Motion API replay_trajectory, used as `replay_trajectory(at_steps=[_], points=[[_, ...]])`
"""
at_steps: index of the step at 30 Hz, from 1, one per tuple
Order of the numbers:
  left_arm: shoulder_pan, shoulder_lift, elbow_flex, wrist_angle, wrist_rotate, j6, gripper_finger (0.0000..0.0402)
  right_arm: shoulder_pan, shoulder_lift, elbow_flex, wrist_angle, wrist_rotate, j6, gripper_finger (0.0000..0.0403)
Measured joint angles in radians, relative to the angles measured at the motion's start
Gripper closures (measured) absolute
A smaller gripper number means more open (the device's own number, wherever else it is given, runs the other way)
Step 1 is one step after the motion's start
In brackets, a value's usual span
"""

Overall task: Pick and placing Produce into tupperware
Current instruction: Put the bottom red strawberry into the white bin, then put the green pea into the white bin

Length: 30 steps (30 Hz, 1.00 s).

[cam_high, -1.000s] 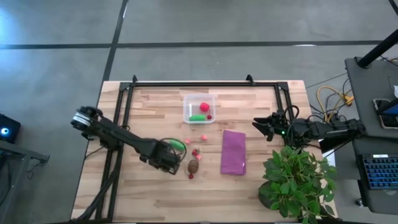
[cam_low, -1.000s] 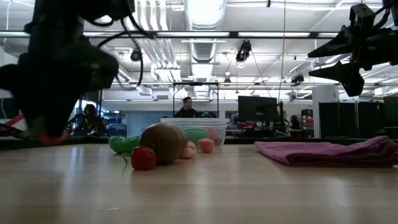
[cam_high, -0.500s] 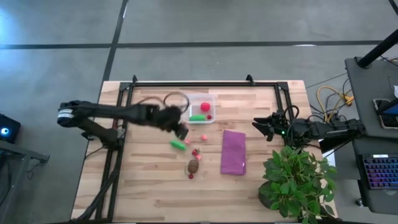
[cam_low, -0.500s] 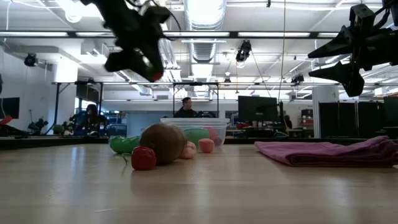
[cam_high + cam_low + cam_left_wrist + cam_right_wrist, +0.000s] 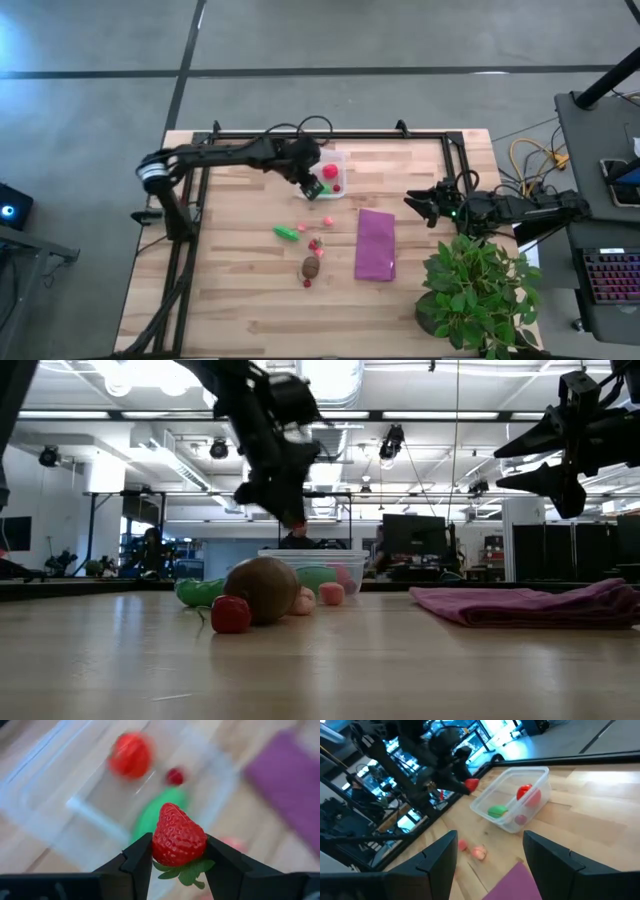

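My left gripper (image 5: 312, 184) hangs over the near left corner of the clear tupperware (image 5: 322, 160) and is shut on a red toy strawberry (image 5: 178, 839). The tupperware holds a red round piece (image 5: 130, 755), a small red bit (image 5: 174, 776) and a green elongated piece (image 5: 155, 812). A green piece (image 5: 287, 233), pink-red bits (image 5: 317, 243), a brown oval (image 5: 311, 267) and a small red piece (image 5: 307, 283) lie on the wood. My right gripper (image 5: 412, 200) waits open above the table's right side. My left gripper pinches the strawberry's two sides (image 5: 159, 846) between its two fingers, the leafy green cap (image 5: 187, 870) toward the gripper. The fingers point down from above. The strawberry is lifted clear, its tip pointing down at the tupperware.
A purple cloth (image 5: 375, 244) lies flat right of the loose produce. A potted plant (image 5: 480, 290) stands at the near right corner. A black frame (image 5: 330, 135) runs along the table's far edge. People (image 5: 299, 532) show in the room behind.
My left gripper has risen from the table beside the brown oval and swung toward the far edge and rightward to over the tupperware, carrying the strawberry clear of the table. The green piece stays where it lay.
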Motion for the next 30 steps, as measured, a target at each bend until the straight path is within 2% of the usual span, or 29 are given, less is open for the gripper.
replay_trajectory(at_steps=[4, 7, 12, 17, 21, 25, 27, 30], points=[[0.029, 0.087, 0.057, -0.151, -0.022, 0.069, 0.025, 0.0, 0.001, 0.0, -0.001, 0.0, 0.004, 0.0186], [0.026, 0.112, 0.077, -0.168, -0.021, 0.101, 0.0225, 0.0, 0.002, 0.0, -0.001, 0.0, 0.004, 0.0186], [0.016, 0.108, 0.096, -0.132, -0.069, 0.102, 0.0172, 0.0, 0.006, 0.0, -0.002, 0.0, 0.004, 0.0186], [-0.004, 0.043, 0.107, -0.25, -0.025, 0.134, 0.0143, 0.0, 0.015, 0.0, -0.002, 0.0, 0.017, 0.0186], [-0.113, -0.068, 0.055, -0.337, 0.012, 0.333, 0.0141, 0.0, 0.019, 0.0, -0.007, 0.0, 0.022, 0.0186], [-0.281, -0.164, -0.055, -0.324, 0.011, 0.522, 0.0141, 0.0, 0.028, 0.0, -0.013, 0.0, 0.021, 0.0186], [-0.364, -0.183, -0.125, -0.26, -0.016, 0.575, 0.0141, 0.0, 0.035, 0.0, -0.015, 0.0, 0.02, 0.0186], [-0.442, -0.186, -0.223, -0.127, -0.133, 0.566, 0.0141, 0.0, 0.049, 0.0, -0.013, 0.0, 0.019, 0.0186]])
